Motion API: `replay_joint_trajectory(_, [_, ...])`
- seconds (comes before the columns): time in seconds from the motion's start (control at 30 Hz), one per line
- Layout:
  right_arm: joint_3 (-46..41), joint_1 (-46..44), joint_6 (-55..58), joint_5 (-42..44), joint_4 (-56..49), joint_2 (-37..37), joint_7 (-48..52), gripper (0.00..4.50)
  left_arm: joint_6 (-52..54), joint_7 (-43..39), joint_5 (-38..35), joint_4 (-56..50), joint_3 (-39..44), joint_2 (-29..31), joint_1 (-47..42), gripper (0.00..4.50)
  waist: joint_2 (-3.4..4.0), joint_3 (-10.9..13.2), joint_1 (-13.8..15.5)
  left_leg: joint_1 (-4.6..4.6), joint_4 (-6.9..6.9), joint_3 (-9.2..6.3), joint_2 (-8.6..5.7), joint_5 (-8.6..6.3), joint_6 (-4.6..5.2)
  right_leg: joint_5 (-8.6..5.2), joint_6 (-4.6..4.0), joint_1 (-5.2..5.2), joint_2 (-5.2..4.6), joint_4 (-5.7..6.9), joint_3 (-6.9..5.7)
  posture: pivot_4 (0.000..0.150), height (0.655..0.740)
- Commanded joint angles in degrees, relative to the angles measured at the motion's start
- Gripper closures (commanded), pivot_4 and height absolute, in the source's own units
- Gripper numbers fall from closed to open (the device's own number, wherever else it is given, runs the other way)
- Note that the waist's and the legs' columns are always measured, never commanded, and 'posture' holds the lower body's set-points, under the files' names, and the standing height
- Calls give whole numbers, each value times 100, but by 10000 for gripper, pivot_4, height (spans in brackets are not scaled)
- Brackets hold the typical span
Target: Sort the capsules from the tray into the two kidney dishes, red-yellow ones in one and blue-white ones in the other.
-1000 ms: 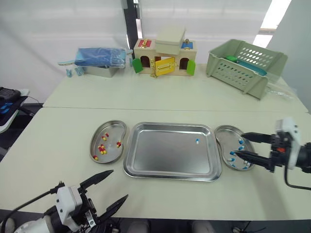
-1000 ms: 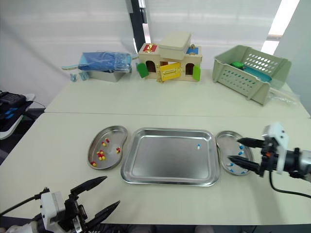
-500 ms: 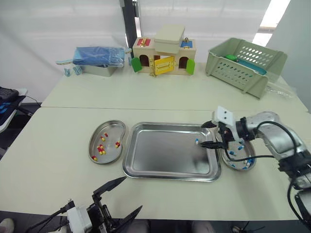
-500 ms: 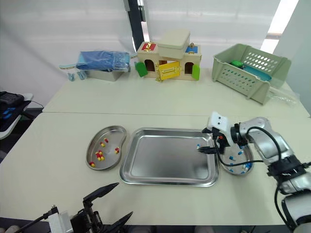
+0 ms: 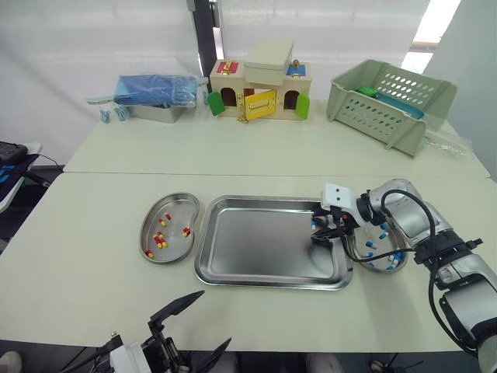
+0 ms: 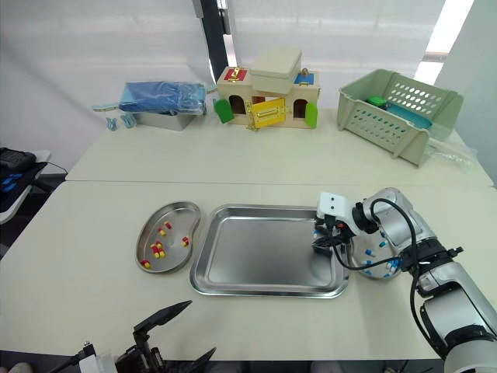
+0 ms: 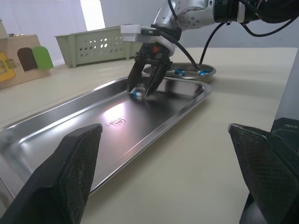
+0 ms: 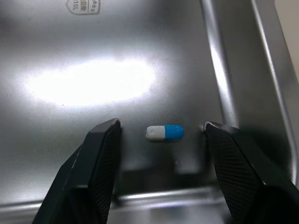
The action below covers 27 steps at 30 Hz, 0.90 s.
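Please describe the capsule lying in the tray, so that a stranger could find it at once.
A large rectangular steel tray lies in the middle of the table. Near its right rim, between the open fingers of the right gripper, is one blue-white capsule. It alone lies in the tray; the other blue-white ones are in the kidney dish alongside.

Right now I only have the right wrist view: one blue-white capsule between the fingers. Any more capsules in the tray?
Observer: No. That capsule is the only one in the tray.
Operator: Which dish takes it?
Observer: The right dish, beside the tray. It holds the blue-white ones.
Operator: Left gripper in the way?
Observer: No. The left gripper is open at the table's near edge, apart from the tray.
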Motion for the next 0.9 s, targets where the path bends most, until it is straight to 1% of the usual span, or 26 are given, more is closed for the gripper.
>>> replay_joint_trajectory(0.03, [-35, -121, -24, -184, -2, -17, 64, 12875, -134, 75, -10, 29, -63, 121, 34, 0, 0, 0, 0, 0, 0, 0, 0, 0, 0, 0, 0, 0, 0, 0, 0, 1500, 7400])
replay_joint_trajectory(0.13, [-49, -80, -19, -281, -10, -18, 59, 12875, -159, 92, -41, 100, -72, 203, -7, 0, 1, -1, 0, 1, 0, 0, 0, 0, 0, 0, 0, 0, 1, 1, 0, 1500, 7400])
replay_joint_trajectory(0.17, [-63, -61, -17, -289, -23, -14, 57, 16448, -162, 96, -53, 129, -68, 231, -29, 0, 1, -1, 0, 1, 0, 0, 0, 0, 0, 0, 0, 0, 1, 1, 0, 1500, 7400])
replay_joint_trajectory(0.2, [-78, -39, -6, -292, -47, -11, 60, 18238, -170, 98, -65, 154, -68, 259, -48, 0, 1, -1, 0, 1, 0, -1, 0, 0, 0, 0, 0, 0, 1, 1, -1, 1500, 7400])
replay_joint_trajectory(0.37, [-140, 45, 56, -315, -157, 12, 78, 32301, -199, 133, -92, 208, -99, 364, -74, 0, 2, -1, 0, 2, 0, -1, 0, 0, 0, 0, 0, 0, 1, 2, 0, 1500, 7400])
replay_joint_trajectory(0.43, [-153, 69, 77, -309, -189, 12, 84, 36893, -210, 143, -102, 224, -115, 401, -71, 0, 2, -1, 0, 2, 0, -1, 0, 0, 0, 0, 0, 0, 1, 3, 0, 1500, 7400])
replay_joint_trajectory(0.77, [-212, 83, -115, -257, -265, -18, 191, 36893, -280, 178, -134, 337, -137, 476, -92, 0, 2, -1, -1, 2, 0, -1, 0, 0, 0, 0, 0, 0, 1, 3, -1, 1500, 7400])
replay_joint_trajectory(0.87, [-322, 54, 203, -111, -406, -21, 294, 31457, -300, 188, -130, 343, -145, 470, -73, 0, 2, -1, -1, 1, 0, -1, 0, 0, 0, 0, 0, 0, 1, 3, 0, 1500, 7400])
replay_joint_trajectory(0.9, [-361, 41, 282, -81, -449, -12, 289, 28887, -308, 191, -128, 345, -148, 468, -67, 0, 2, -1, -1, 1, 0, 0, 0, 0, 0, 0, 0, 0, 1, 3, 0, 1500, 7400])
